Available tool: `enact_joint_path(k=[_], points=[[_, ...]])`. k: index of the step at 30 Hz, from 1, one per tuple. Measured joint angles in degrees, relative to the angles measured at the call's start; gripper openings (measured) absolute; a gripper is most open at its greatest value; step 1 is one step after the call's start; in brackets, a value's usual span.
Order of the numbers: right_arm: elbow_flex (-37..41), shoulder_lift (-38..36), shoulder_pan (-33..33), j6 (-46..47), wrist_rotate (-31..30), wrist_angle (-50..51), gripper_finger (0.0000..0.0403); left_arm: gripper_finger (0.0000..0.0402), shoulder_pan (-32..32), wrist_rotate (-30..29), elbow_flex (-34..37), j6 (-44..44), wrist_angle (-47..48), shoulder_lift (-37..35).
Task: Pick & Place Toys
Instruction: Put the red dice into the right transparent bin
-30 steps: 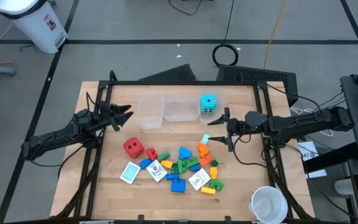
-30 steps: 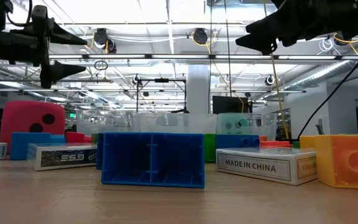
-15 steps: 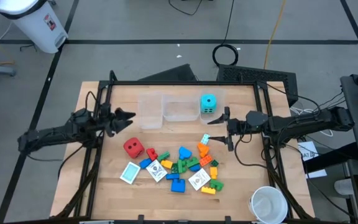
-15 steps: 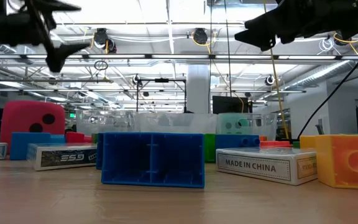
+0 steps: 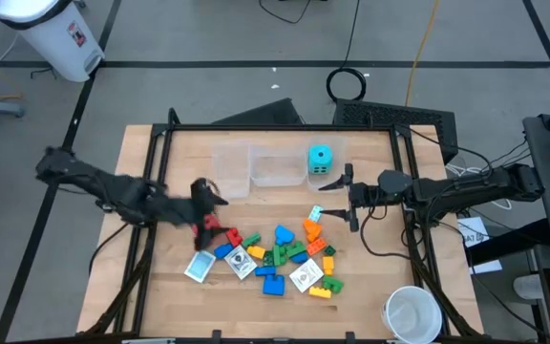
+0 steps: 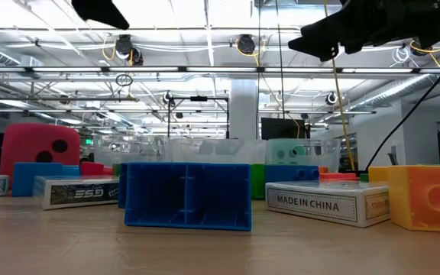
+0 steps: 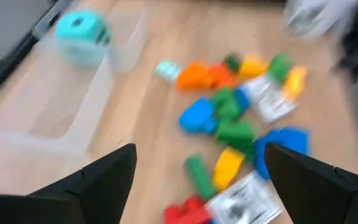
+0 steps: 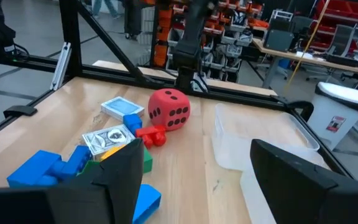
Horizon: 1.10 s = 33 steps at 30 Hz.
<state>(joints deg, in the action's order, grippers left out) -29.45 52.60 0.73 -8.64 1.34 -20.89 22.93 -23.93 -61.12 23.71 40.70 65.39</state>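
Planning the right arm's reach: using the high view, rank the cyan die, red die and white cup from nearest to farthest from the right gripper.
1. Cyan die: just behind the right gripper, by the bins.
2. White cup: at the table's front right corner.
3. Red die: across the table, under the left gripper.

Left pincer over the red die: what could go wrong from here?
1. The left pincer, open, sits over the red die, which has a red brick and a blue brick close beside it. A descent could nudge those instead of grasping cleanly.
2. The die is rounded, so it may roll if the fingers close off-centre.
3. The right pincer, open, waits near the orange bricks; both arms working the pile could crowd each other.
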Motion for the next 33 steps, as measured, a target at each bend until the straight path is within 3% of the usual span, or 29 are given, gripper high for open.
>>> enact_joint_path(k=[3,9,13,16,20,26,33], points=[[0.00,0.00,0.00,0.00,0.00,0.55,0.0263,0.0356,3.47,-4.02,-9.01,6.19,11.76,10.79],[0.00,0.00,0.00,-0.90,0.00,0.65,0.0263,0.0356,6.24,-4.59,-21.69,25.09,36.87,29.71],[0.00,0.00,0.00,-2.18,0.00,0.60,0.0263,0.0356,5.99,1.66,-22.81,39.18,49.60,39.57],[0.00,0.00,0.00,-2.38,0.00,0.62,0.0263,0.0356,5.39,7.27,-21.01,41.29,48.10,43.13],[0.00,0.00,0.00,-2.53,0.21,0.61,0.0263,0.0356,4.27,9.01,-21.10,44.84,49.37,46.58],[0.00,0.02,0.04,-2.60,0.30,0.41,0.0263,0.0356,2.59,10.62,-20.55,47.12,49.23,46.57],[0.00,0.00,0.11,-2.58,0.35,0.57,0.0263,0.0350,2.49,15.96,-14.59,48.46,47.71,46.36]])
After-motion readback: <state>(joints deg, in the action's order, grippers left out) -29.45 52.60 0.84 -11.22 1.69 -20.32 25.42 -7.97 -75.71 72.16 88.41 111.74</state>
